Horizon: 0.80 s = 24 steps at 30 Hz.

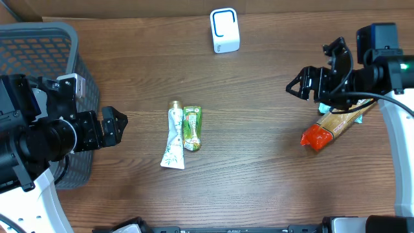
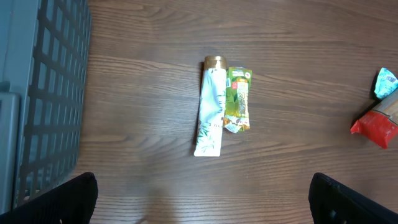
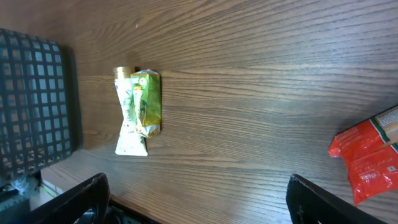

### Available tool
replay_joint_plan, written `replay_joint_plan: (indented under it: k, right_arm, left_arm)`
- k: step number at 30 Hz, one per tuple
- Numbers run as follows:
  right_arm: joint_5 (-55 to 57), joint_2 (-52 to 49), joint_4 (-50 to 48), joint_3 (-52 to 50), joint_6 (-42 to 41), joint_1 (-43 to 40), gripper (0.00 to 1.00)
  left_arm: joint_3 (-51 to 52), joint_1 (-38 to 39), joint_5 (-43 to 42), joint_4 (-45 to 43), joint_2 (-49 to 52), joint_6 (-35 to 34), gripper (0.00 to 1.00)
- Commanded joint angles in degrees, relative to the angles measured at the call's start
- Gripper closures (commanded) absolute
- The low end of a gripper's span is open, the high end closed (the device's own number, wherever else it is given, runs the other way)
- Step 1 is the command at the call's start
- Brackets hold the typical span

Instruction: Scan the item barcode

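Tube (image 1: 173,137), white with a gold cap, lying flat at the middle of the table (image 1: 259,181), touching a green packet (image 1: 192,128) on the side toward the right edge. Left gripper (image 1: 119,123), jaws spread wide and empty, near the left edge beside the basket (image 1: 45,32), well apart from the tube. Snack bag (image 1: 326,129), red-ended, near the right edge. Right gripper (image 1: 297,85), jaws spread and empty, high above the table, well clear of the bag. Scanner (image 1: 224,30), white, at the far edge.
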State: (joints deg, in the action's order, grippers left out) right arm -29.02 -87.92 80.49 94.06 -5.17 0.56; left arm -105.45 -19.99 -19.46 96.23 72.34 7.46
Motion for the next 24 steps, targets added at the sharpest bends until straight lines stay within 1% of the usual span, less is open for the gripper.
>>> replay_joint_plan:
  k: [1, 24]
  right_arm:
    - [1.14, 0.81, -0.59, -0.24, 0.76, 0.2, 0.09]
    - [2.01, 0.2, -0.42, -0.26, 0.79, 1.07, 0.08]
  left_arm:
    - [0.02, -0.26, 0.0, -0.07, 0.04, 0.44, 0.0]
    - [0.02, -0.24, -0.02, -0.07, 0.04, 0.44, 0.0]
